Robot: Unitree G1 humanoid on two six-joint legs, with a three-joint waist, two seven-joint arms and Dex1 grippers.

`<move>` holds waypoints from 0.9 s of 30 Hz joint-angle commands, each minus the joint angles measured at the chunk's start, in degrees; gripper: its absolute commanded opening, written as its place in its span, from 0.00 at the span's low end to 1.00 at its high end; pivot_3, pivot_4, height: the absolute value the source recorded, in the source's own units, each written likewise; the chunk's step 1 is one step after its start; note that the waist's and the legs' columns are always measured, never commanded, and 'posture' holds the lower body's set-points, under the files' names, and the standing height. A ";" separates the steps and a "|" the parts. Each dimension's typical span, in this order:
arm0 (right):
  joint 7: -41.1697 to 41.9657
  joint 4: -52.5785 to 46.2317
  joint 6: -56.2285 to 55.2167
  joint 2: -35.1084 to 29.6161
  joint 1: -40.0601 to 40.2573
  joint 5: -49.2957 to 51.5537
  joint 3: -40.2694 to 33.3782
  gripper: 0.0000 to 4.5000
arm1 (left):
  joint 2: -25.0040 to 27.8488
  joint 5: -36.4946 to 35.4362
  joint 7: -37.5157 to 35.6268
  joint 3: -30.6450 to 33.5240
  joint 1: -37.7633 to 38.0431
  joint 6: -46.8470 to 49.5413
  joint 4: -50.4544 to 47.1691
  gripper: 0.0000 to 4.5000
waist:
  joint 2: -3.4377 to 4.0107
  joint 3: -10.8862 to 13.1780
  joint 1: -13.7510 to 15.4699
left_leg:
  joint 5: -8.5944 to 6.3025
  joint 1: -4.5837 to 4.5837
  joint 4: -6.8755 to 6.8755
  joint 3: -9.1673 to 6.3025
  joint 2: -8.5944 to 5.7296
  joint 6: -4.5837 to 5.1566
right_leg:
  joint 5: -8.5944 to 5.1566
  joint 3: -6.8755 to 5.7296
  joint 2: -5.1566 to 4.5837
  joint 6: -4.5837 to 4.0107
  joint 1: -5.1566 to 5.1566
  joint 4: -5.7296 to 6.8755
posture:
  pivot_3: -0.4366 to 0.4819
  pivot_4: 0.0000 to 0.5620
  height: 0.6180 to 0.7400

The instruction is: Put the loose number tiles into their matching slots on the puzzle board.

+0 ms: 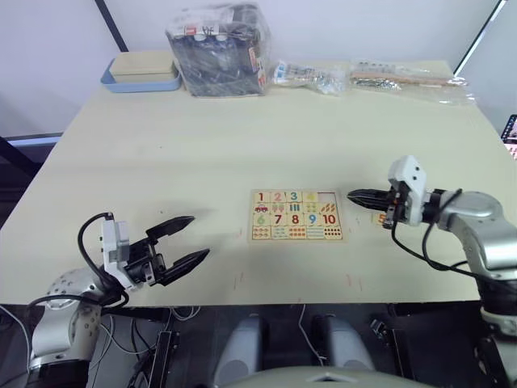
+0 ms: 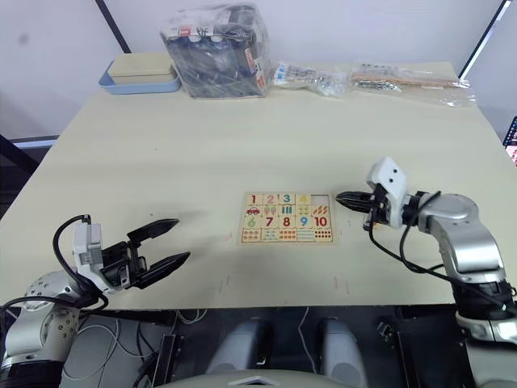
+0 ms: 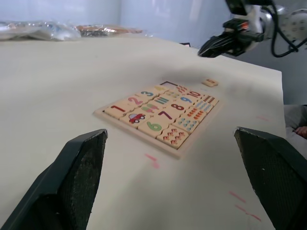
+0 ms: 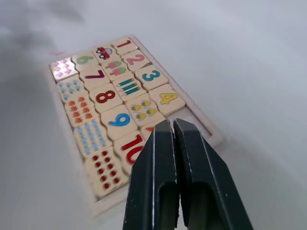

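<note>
The puzzle board (image 1: 296, 215) lies flat near the table's front middle. Tiles 1 to 4 sit in its top row, and the slot (image 1: 327, 197) at that row's right end is empty. One loose number tile (image 1: 381, 217), printed with an orange 5, lies on the table just right of the board and appears as the tile (image 3: 209, 82) in the left wrist view. My right gripper (image 1: 353, 195) is shut with nothing between its fingers (image 4: 163, 143); it hovers beside the board's top right corner, above the loose tile. My left gripper (image 1: 198, 238) stands open, well left of the board.
A blue-and-beige tray (image 1: 141, 73) sits at the back left. Beside it stands a plastic-wrapped dark box (image 1: 218, 48). Clear packets (image 1: 311, 75) and a long packet (image 1: 404, 77) lie along the back edge. The table's front edge (image 1: 266, 304) runs just below my left gripper.
</note>
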 commanded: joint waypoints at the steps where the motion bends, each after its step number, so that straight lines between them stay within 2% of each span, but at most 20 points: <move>1: -1.93 -4.73 -3.01 -0.48 4.80 3.64 -6.75 0.02 | 0.08 0.09 -0.07 1.53 0.18 -0.86 0.20 1.00 | 0.01 0.00 0.23 | 0.00 0.01 0.00 0.00 0.00 0.00 | 0.00 0.00 0.00 0.00 0.00 0.00 | 0.48 0.27 1.00; 3: -3.28 -6.52 -2.20 -0.20 8.69 6.00 -9.98 0.02 | 0.02 0.21 -0.04 1.63 0.26 -0.92 0.48 1.00 | 0.03 -0.01 0.40 | 0.00 0.01 0.01 0.00 0.00 0.00 | 0.00 0.00 0.00 0.00 0.01 0.01 | 0.48 0.27 1.00; 7: -5.27 -9.45 -2.60 -0.16 16.14 8.78 -15.62 0.41 | -0.02 0.37 0.06 1.74 0.16 -1.00 1.19 1.00 | 0.04 -0.02 0.75 | 0.01 0.07 0.01 -0.14 0.04 0.00 | -0.04 0.00 0.04 -0.05 0.14 0.01 | 0.48 0.27 1.00; 12: -3.24 -12.19 -6.48 -0.54 30.26 11.28 -25.51 0.98 | 0.07 0.87 0.01 1.74 -0.17 -1.15 2.46 1.00 | 0.11 -0.07 1.25 | 0.01 0.07 0.01 -0.41 0.02 -0.02 | -0.22 -0.14 0.06 -0.10 0.26 0.01 | 0.48 0.27 1.00; 18: -1.77 -10.28 -9.55 -1.35 36.46 12.75 -30.31 0.99 | -0.12 1.28 -0.30 1.97 0.06 -1.43 3.27 1.00 | 0.19 -0.12 0.69 | 0.04 0.15 0.03 -0.49 0.12 -0.06 | -0.49 -0.12 0.18 -0.17 0.33 0.02 | 0.48 0.27 1.00; 27: -2.02 -8.64 -10.01 -3.11 36.70 14.09 -30.69 0.99 | -0.26 1.36 -0.80 1.89 0.10 -1.93 4.26 1.00 | 0.30 -0.18 0.84 | 0.04 0.23 0.01 -0.84 0.23 -0.07 | -0.64 -0.38 0.27 -0.48 0.57 0.02 | 0.48 0.27 1.00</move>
